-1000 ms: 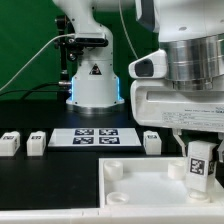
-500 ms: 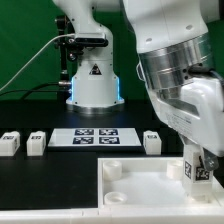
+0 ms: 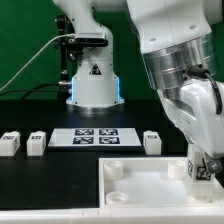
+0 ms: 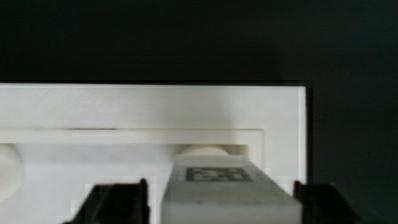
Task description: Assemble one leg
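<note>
Standing upright over a round socket of the white slab [image 3: 140, 182], at the slab's near corner on the exterior view's right, the leg [image 4: 217, 180] sits between the fingers of the gripper [image 4: 221, 208]. Thin dark gaps show on both its sides, so the jaws are parted, not pinching it. Three loose legs [image 3: 152, 141] lie on the bench [image 3: 30, 110], flanking the marker board [image 3: 95, 137].

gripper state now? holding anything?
Gripper: open, jaws either side of the leg with a gap on both sides, not gripping it.
</note>
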Motion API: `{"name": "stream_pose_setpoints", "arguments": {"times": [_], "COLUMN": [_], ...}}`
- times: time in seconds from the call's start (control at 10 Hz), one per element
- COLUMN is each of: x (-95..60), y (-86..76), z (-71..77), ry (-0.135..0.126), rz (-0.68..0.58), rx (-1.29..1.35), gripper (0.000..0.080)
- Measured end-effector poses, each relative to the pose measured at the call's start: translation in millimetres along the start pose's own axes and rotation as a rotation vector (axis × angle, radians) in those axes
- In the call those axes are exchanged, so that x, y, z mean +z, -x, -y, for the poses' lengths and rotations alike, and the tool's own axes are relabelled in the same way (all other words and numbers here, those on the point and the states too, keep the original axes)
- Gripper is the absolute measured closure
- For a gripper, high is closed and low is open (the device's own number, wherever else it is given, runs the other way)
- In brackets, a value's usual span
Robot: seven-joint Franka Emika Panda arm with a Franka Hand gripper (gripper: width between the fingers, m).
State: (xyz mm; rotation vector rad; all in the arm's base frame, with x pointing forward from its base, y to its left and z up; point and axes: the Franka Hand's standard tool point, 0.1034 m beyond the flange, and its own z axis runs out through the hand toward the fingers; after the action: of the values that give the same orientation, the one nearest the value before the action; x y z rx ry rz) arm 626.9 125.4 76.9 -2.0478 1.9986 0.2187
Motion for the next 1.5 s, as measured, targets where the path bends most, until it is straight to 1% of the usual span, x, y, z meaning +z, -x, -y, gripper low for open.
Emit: {"name": "stream_pose_setpoints", "arguments": {"times": [0.1,0.2,0.3,0.4,0.5,0.6,0.7,0.8,0.9,1.0,1.1,1.2,1.3,1.4,1.5], "x": [0.7,-1.4,-2.9,-5.4,-5.7,-5.0,-5.4,-5.0,-4.1,-5.7,-7.6,-8.4,-7.7,-7.5,-7.5], "y": [0.1,-4.6,-7.7,-7.3,-3.0,-1.3,-3.2,-3.5,-2.0,-1.8,-5.4,-7.4,-6.0,-5.1,-5.3], "z": [-4.7,-4.5,-4.7,-3.3,-3.3,-3.8,-3.7,-4.2,-5.1,-2.6,0.6,3.7,3.0,3.0,2.9], "ry": [0.033,0.044,0.066,0.094,0.117,0.124,0.126,0.14,0.176,0.195,0.189,0.174,0.175,0.169,0.163], "rz": [0.004,0.002,-0.014,-0.034,-0.052,-0.049,-0.045,-0.049,-0.074,-0.089,-0.091,-0.104,-0.103,-0.104,-0.109], "rx": [-0.094,-0.247,-0.44,-0.632,-0.729,-0.849,-0.924,-1.049,-1.215,-1.339,-1.401,-1.411,-1.413,-1.362,-1.276], "gripper": [0.0243,0.0169,0.0154,0.0154,0.0154,0.0151,0.0151,0.0151,0.0151,0.0151,0.0151,0.0172,0.03,0.03,0.05]}}
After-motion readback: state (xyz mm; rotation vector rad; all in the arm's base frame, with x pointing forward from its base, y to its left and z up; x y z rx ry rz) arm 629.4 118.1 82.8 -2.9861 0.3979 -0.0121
